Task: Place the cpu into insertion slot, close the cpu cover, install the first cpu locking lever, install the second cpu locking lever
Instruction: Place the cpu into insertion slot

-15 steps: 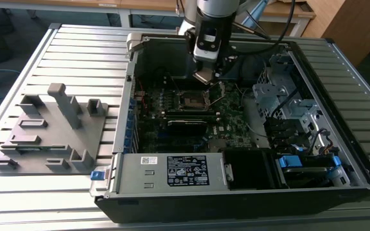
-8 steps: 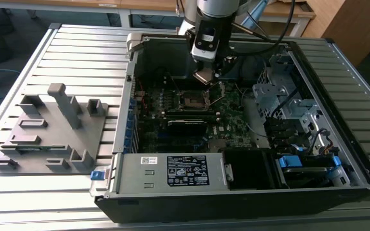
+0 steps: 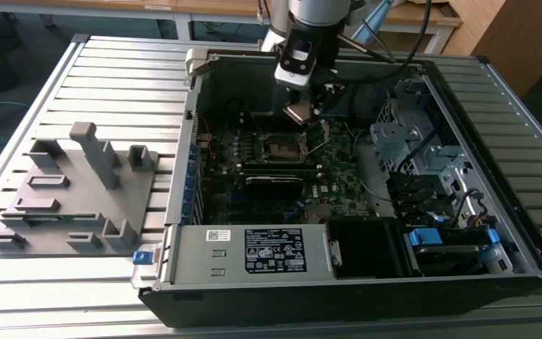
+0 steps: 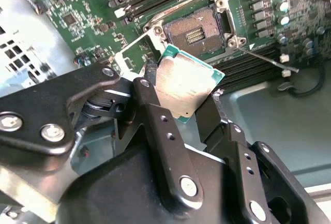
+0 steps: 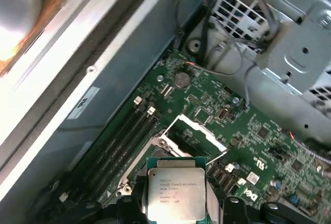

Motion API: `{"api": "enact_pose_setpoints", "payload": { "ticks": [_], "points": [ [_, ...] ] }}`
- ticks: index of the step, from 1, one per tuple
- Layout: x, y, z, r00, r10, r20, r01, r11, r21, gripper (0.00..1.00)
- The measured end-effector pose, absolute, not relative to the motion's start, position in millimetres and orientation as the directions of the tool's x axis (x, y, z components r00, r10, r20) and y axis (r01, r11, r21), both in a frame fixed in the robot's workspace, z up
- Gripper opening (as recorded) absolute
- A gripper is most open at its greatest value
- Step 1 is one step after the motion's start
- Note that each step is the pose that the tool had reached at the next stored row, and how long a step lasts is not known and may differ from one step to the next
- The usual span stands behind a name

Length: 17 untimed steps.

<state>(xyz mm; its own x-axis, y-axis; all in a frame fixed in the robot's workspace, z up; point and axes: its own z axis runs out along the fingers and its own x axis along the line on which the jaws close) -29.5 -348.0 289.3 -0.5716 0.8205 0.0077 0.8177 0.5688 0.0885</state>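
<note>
One gripper (image 4: 181,92), jaws clamping the cpu (image 5: 176,193) — flat silvery square, green-edged — near the insertion slot (image 4: 196,30).

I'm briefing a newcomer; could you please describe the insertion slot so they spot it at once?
Find the open computer case, then the green motherboard inside it. The insertion slot sits near the board's middle, close to the gripper holding the cpu. Unlike the long black memory slots beside it, it is a small dark square with a silvery rim.
</note>
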Motion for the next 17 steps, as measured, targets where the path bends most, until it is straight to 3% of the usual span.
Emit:
{"api": "enact_pose_setpoints", "payload": {
  "ticks": [17],
  "points": [
    [-29.5, -348.1, 286.4, -0.294, 0.956, 0.008, 0.952, 0.292, 0.088, 0.54]
  ]
}}
